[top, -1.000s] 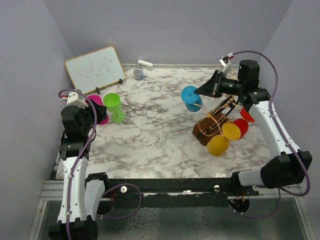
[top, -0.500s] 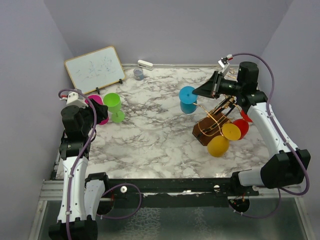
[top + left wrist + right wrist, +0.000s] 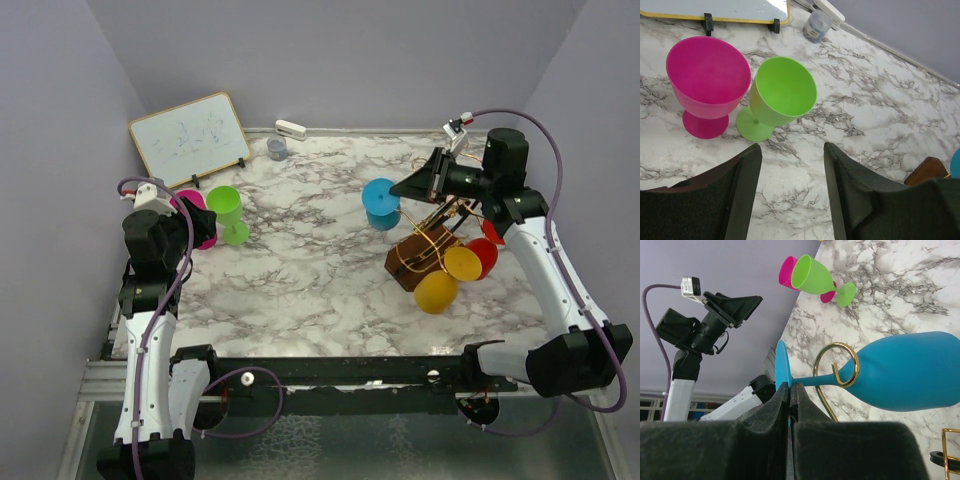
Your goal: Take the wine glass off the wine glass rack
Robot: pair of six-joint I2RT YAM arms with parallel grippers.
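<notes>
Nearest me on the left, my left jaws hang open above the marble bench (image 3: 880, 110). A green glass (image 3: 782, 92) and a pink glass (image 3: 707, 75) stand close together just beyond them, with a whiteboard (image 3: 715, 7) behind. On the right, the rack (image 3: 405, 265) carries a yellow glass (image 3: 437, 290) and a red glass (image 3: 483, 255) on its near side. At its far side my right jaws are clamped on the foot rim of the blue wine glass (image 3: 910, 372), held upside down, its stem threaded through a gold spiral hook (image 3: 836, 344).
</notes>
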